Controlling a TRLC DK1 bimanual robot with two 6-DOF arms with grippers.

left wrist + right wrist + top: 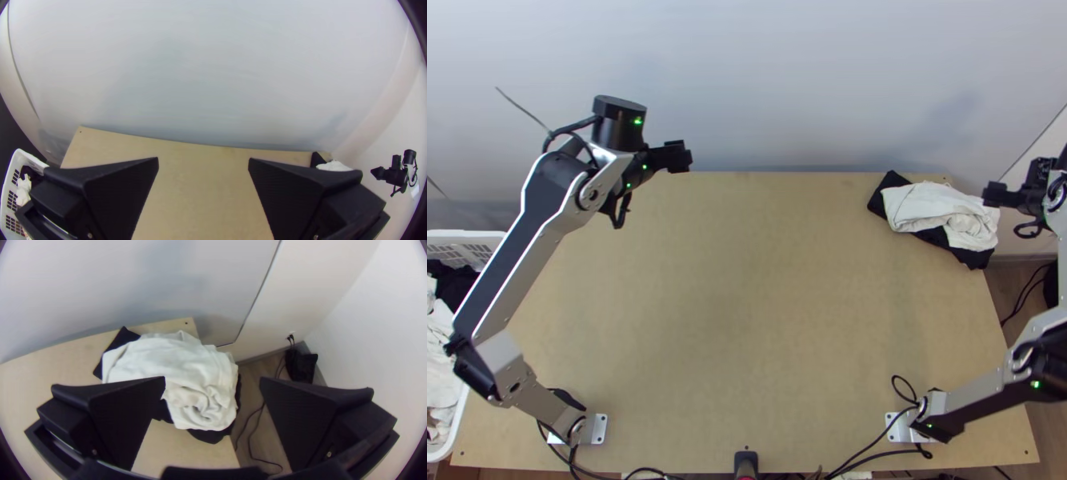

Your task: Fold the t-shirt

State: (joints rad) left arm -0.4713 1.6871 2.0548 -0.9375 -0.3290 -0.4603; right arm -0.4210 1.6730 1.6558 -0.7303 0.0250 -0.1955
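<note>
White cloth [173, 360], bunched as viewed from wide right tool [992, 195], sliver from wide left tool [684, 157].

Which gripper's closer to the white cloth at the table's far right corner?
Right. The right gripper hangs close beside the white cloth; the left gripper is well across the table, near its far edge.
</note>
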